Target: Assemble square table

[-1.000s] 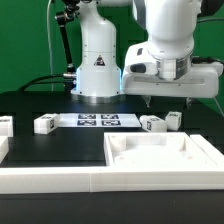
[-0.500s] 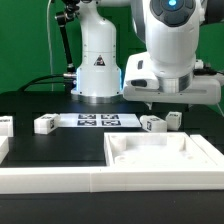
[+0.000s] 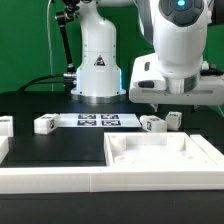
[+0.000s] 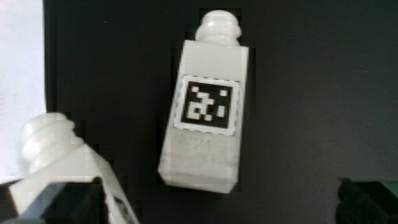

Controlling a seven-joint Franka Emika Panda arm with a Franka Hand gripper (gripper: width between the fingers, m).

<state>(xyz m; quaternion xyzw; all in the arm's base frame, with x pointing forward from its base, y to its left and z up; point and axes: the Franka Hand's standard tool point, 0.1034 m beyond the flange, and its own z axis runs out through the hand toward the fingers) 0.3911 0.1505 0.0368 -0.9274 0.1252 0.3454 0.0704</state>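
Exterior view, left to right: two legs (image 3: 5, 125) (image 3: 44, 124) lie well apart from the arm. The marker board (image 3: 95, 121) comes next. A pair of legs (image 3: 150, 122) (image 3: 172, 120) lies on the black table behind the tabletop (image 3: 150, 141).

The gripper (image 3: 170, 101) hangs above that pair, clear of it, jaws spread wide and empty.

Wrist view: a neighbouring leg (image 4: 54, 150) sits beside one finger (image 4: 57, 200). The tagged leg (image 4: 214, 110) lies flat, tag up, centred between the two fingers. Its long axis runs square to the line joining them, so closing would pinch its narrow width.

Judgement: most of the body lies ahead of the finger line. A short shift along the leg and a straight descent are needed, and the neighbouring leg may be clipped on the way down.
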